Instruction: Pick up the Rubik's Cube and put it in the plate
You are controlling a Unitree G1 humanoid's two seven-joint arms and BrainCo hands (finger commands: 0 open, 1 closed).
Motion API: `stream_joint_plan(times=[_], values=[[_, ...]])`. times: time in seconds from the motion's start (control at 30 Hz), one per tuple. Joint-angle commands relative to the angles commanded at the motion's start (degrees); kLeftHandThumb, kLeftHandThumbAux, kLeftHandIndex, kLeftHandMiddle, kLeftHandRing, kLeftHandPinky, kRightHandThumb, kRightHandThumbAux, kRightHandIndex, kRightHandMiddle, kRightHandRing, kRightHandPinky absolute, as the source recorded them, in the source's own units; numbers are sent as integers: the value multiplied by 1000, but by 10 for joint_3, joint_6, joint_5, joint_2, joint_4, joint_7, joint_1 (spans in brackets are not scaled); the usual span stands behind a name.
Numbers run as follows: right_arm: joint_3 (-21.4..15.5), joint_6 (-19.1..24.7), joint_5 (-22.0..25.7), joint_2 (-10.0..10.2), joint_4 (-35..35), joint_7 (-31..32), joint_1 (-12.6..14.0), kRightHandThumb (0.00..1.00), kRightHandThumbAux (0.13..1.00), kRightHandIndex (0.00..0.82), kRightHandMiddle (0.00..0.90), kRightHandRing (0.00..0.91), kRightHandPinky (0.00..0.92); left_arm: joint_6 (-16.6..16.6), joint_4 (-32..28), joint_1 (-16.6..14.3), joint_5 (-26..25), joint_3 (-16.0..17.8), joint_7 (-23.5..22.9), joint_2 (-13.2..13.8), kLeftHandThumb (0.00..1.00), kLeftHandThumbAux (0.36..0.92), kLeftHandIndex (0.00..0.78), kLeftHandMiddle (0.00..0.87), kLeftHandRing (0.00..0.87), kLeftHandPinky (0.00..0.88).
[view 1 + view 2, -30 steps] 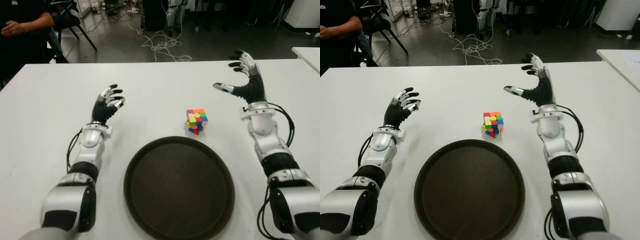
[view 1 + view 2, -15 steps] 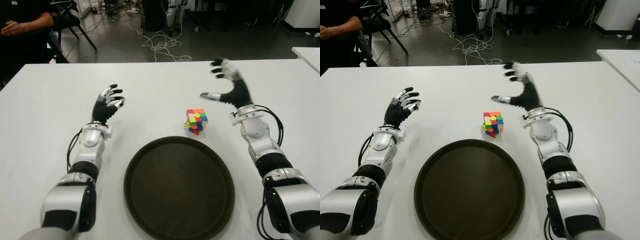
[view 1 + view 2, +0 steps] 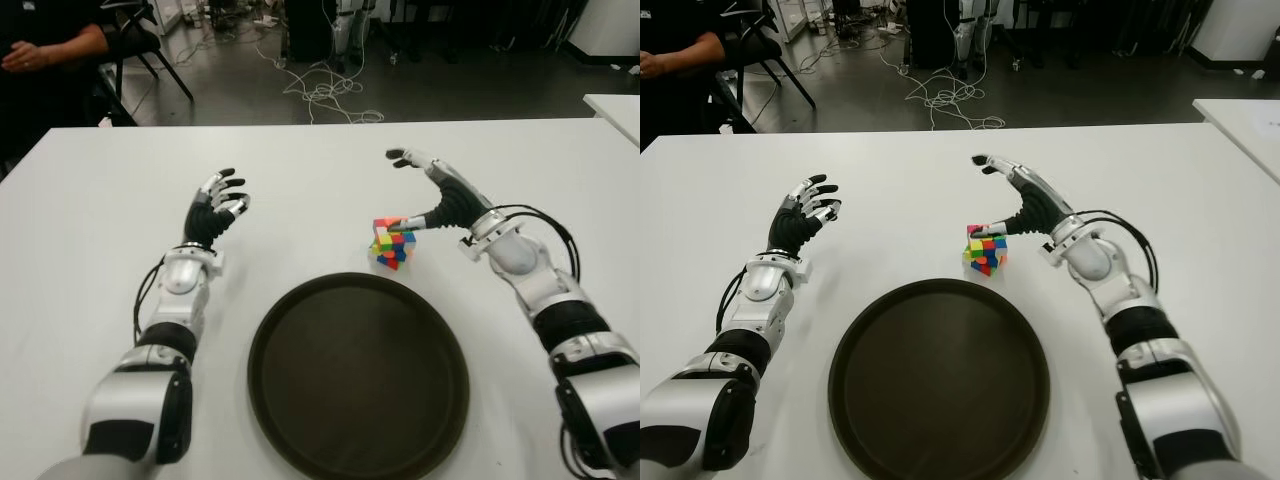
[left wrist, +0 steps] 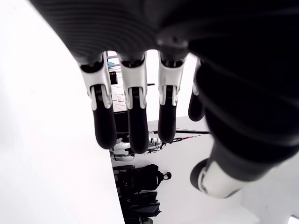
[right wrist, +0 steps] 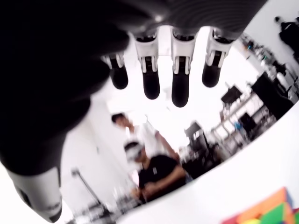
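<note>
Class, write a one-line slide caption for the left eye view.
Open right hand reaches over the Rubik's Cube beside the dark plate; open left hand idles left.

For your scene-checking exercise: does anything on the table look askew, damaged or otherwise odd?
Only the cube: it sits turned at an angle on the table, just beyond the plate, and its layers look slightly twisted. The open right hand reaches over it. The left hand is open, left of the plate.

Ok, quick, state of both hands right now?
Left hand: open, holding nothing.
Right hand: open, thumb at the multicoloured Rubik's Cube, not grasping.
</note>
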Motion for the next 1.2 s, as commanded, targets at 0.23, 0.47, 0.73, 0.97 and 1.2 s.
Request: stream_joint_plan(times=[0.23,0.47,0.73,0.97,1.2], values=[[21,35,-17,-24,-54,42,7,0,721,131,155,176,189,0,-1,0,-1,1,-2,0,80,781,183,257,287,356],[38,70,-32,-45,-96,79,13,0,727,129,164,201,218,1,-1,0,-1,0,-2,0,74,778,180,256,287,351],[47,107,-41,-58,-132,110,19,0,718,112,144,182,185,1,0,0,2,-2,-1,1,41,781,179,251,280,339],[54,117,-41,-66,-142,127,17,0,721,123,146,178,182,0,0,0,2,-2,-1,1,57,772,177,250,280,339],[54,134,-43,-67,-154,136,19,0,719,128,148,180,191,-1,-1,1,2,-2,-4,2,42,767,178,253,278,323]])
